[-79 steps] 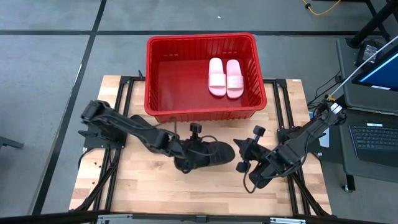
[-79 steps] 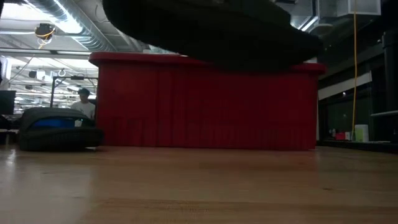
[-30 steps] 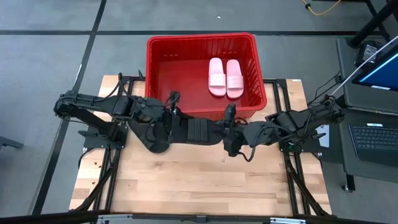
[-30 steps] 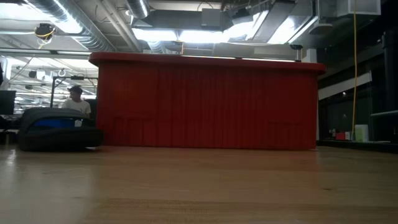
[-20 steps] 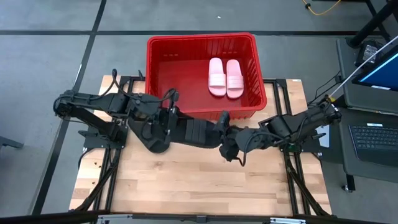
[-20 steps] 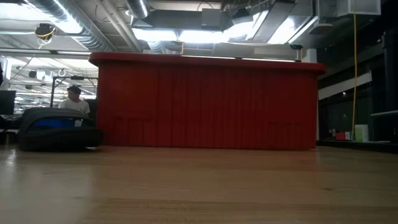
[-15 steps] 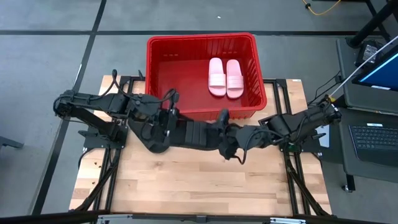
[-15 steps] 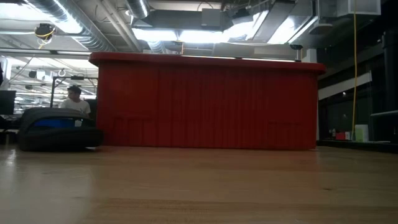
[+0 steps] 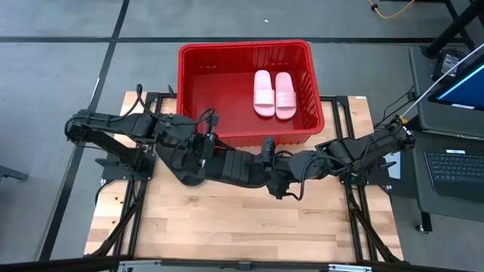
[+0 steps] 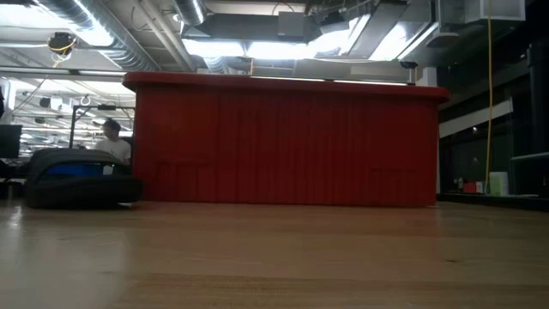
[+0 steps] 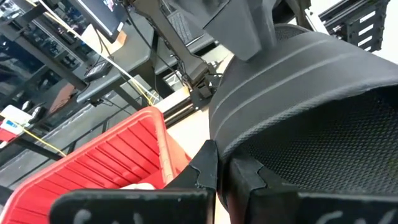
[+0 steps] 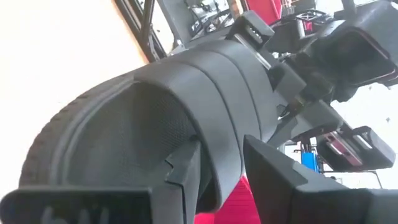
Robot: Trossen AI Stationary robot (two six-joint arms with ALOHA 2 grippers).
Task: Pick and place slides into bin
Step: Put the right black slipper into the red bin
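One black slide (image 9: 236, 165) hangs in the air just in front of the near wall of the red bin (image 9: 243, 45), held between my two arms. My left gripper (image 9: 210, 155) is shut on its left end and my right gripper (image 9: 266, 168) is part open at its right end. Two pale pink slides (image 9: 272, 94) lie side by side, soles down, on the bin's floor at the right. In the low view only the bin's front wall (image 10: 283, 142) shows; the black slide is above that picture. My left gripper (image 11: 225, 174) pinches the edge of the slide's wide strap (image 11: 219, 146) between its two fingers, which stand almost together. It comes level from the table's left. The slide is lifted clear of the table. My right gripper (image 12: 217, 168) has the ribbed strap's edge (image 12: 217, 146) between its fingers, one finger (image 12: 186, 165) under the strap over the footbed, the other (image 12: 273, 168) outside. It comes from the table's right, slanting down. The slide hangs clear of the table.
The bin stands at the table's far middle, its left half bare (image 9: 208, 91). The wooden tabletop (image 9: 227, 227) lies open in front of the arms. A dark bag-like thing (image 10: 77, 180) and a person (image 10: 111, 137) show beyond the table.
My right gripper has moved a little toward the table's left and near edge, closer to my left gripper, now part open at the strap. The black slide stays lifted in front of the bin and has shifted slightly toward the near edge.
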